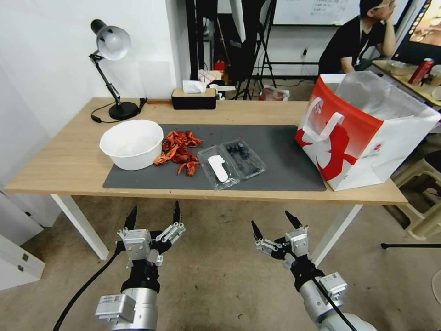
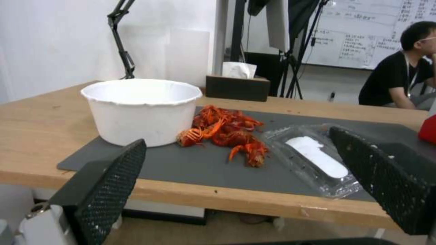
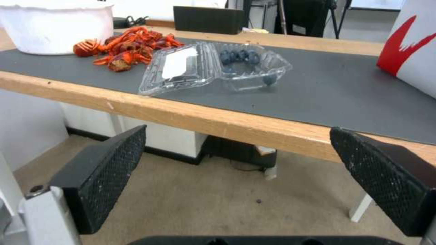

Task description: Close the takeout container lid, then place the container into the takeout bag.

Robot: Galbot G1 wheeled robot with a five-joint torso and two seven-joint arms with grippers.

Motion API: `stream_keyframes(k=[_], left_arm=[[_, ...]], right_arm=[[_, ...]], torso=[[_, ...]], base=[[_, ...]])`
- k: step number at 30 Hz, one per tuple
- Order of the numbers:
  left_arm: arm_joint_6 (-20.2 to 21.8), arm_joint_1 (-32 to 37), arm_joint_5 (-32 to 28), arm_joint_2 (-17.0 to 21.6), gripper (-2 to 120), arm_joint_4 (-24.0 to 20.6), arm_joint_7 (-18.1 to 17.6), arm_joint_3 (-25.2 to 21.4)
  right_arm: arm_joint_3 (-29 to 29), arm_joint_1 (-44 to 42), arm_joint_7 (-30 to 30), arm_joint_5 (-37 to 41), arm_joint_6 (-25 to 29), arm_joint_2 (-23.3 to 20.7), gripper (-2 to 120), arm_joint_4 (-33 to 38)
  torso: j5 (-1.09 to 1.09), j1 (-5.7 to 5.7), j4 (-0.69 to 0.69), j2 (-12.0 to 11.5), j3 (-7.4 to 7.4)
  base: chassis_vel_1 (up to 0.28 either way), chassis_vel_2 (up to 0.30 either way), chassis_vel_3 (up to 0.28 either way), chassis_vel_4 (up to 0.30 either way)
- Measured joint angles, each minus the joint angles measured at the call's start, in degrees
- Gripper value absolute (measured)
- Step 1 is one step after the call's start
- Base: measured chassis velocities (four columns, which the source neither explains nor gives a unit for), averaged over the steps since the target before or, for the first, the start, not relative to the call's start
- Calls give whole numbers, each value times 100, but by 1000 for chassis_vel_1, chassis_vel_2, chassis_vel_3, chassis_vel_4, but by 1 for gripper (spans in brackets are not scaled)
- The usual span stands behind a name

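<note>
The table (image 1: 69, 161) stands across the front of the robot, with a dark mat (image 1: 285, 156) over its middle and the takeout bag (image 1: 367, 133) upright at the right end of the mat, mouth open upward and foil lining showing. Left of the mat's centre sit a white bowl (image 1: 132, 144) and a heap of red crayfish (image 1: 179, 151). Between the crayfish and the bag, near the table's front edge, the takeout container (image 1: 243, 158) lies spread flat open: the tray with blueberries on the bag side, the lid (image 1: 218, 168) folded out toward the crayfish, white label up. The opened box runs long from near-left to far-right, with the hinge crossing the middle, so the lid likely has to swing over toward the bag to close. Both grippers are above table height and short of the table edge, well apart from the box. The left gripper (image 1: 154, 218) has its fingers spread wide and empty; the right gripper (image 1: 274, 225) likewise, open and holding nothing. The box lies ahead and below, roughly between them, perhaps slightly nearer the right one, which also has the bag on its side.
</note>
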Motion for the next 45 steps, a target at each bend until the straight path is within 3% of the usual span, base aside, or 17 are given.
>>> stream_keyframes(k=[5, 15, 28, 33, 35, 39, 45], left_arm=[[-218, -81, -237, -1, 100, 158, 226, -47], [-275, -160, -334, 0, 100, 240, 383, -180], [-285, -182, -345, -1, 100, 272, 419, -209], [-325, -262, -344, -14, 100, 462, 499, -324], [-337, -282, -343, -17, 100, 502, 520, -346], [-422, -270, -313, -13, 100, 601, 549, -368], [-457, -396, -318, -8, 100, 879, 603, -322]], right_arm=[[-3, -6, 18, -7, 31, 21, 100, 49], [31, -13, 29, -7, 146, 28, 100, 45], [67, 25, 20, 32, 152, -33, 100, 40], [126, 521, -44, 361, -61, -332, 100, -44], [34, 1096, -51, 833, -232, -749, 100, -190], [-76, 1649, -57, 1296, -274, -1154, 100, -483], [-48, 2219, 128, 1712, -528, -1495, 100, -790]], torso=[[-1, 0, 0, 0, 0], [-1, 0, 0, 0, 0], [1, 0, -1, 0, 0], [0, 0, 0, 0, 0], [1, 0, -1, 0, 1], [1, 1, 2, 0, 1], [-2, 2, -1, 0, 1]], base=[[0, 0, 0, 0], [0, 0, 0, 0], [0, 0, 0, 0], [0, 0, 0, 0], [0, 0, 0, 0], [0, 0, 0, 0], [0, 0, 0, 0]])
